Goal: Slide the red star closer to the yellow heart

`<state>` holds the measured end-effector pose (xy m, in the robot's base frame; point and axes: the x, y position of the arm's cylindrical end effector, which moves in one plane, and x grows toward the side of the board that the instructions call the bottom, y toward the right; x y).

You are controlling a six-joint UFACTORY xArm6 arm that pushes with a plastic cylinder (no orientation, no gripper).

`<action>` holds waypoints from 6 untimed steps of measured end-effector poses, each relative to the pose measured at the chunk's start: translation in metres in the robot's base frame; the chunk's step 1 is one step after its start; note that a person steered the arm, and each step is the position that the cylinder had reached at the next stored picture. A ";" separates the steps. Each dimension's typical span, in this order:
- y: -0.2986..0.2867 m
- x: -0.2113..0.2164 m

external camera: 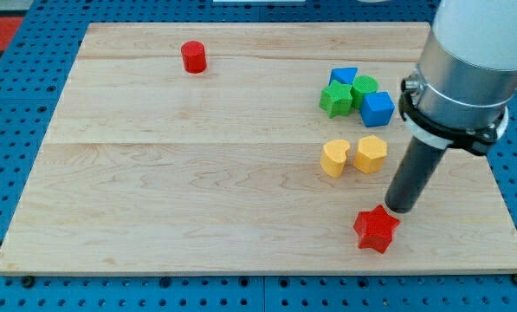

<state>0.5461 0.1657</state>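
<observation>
Scanning left to right: you find a red cylinder (193, 57) alone, far up-left on the worktop (197, 199).
Yellow heart (334, 159): right of centre, beside a second yellow block (371, 154).
Red star (376, 229): below them, near the bottom edge.
Handling: likely light, rigid, prone to spinning; you push a flat flank, not a point.
End effector: bare rod, nothing held; my tip (401, 210) touches the star's upper right.

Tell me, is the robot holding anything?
No, nothing is held. My tip has no claws; it sits just above-right of the red star, only able to push it.
</observation>
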 end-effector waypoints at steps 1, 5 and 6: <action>0.061 0.045; -0.046 0.044; -0.050 0.004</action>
